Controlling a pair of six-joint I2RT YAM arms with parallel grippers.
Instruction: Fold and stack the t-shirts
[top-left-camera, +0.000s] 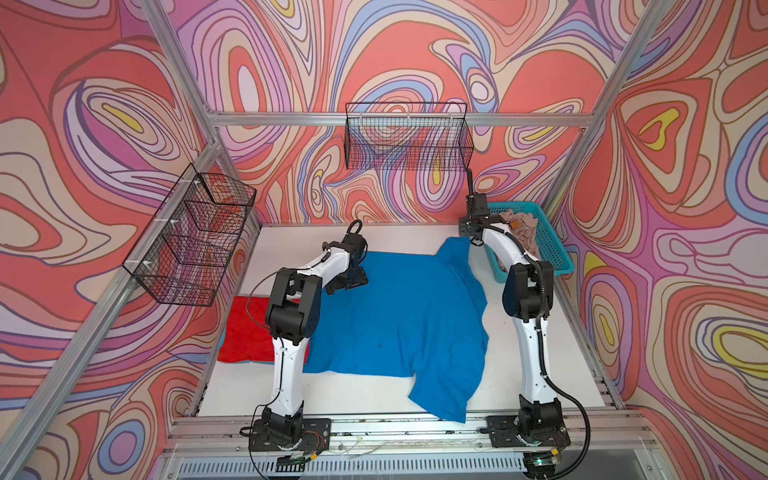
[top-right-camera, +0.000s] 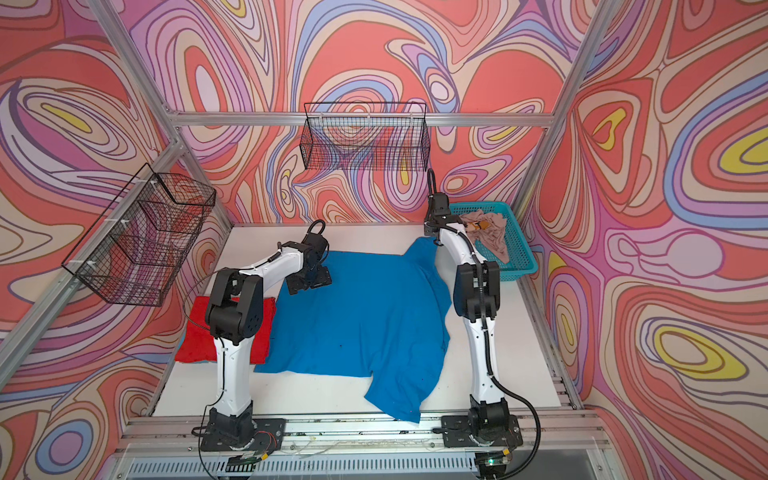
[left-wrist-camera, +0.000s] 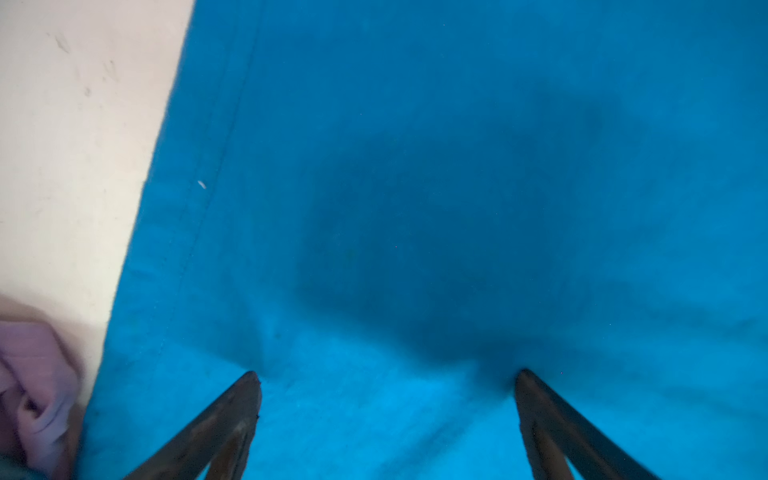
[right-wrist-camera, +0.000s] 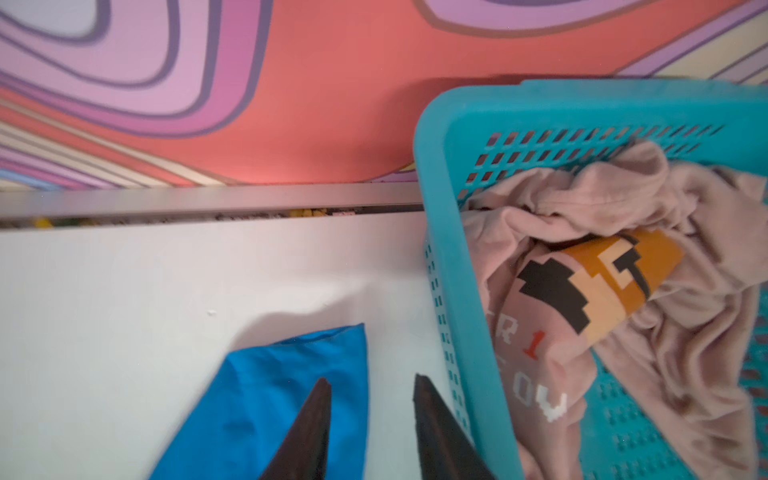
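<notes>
Black left end effector (left-wrist-camera: 388, 374) hovers spread wide, low over the blue t-shirt's (top-left-camera: 399, 316) stitched edge; the right end effector (right-wrist-camera: 370, 378) stands parted, empty, above its far sleeve. Better, I judge, to pinch both edges together and pull taut. The shirt lies flat mid-table (top-left-camera: 365, 395), the folded red t-shirt (top-left-camera: 245, 328) beside it, the beige-pink t-shirt (right-wrist-camera: 623, 199) in the turquoise basket (right-wrist-camera: 457, 124).
</notes>
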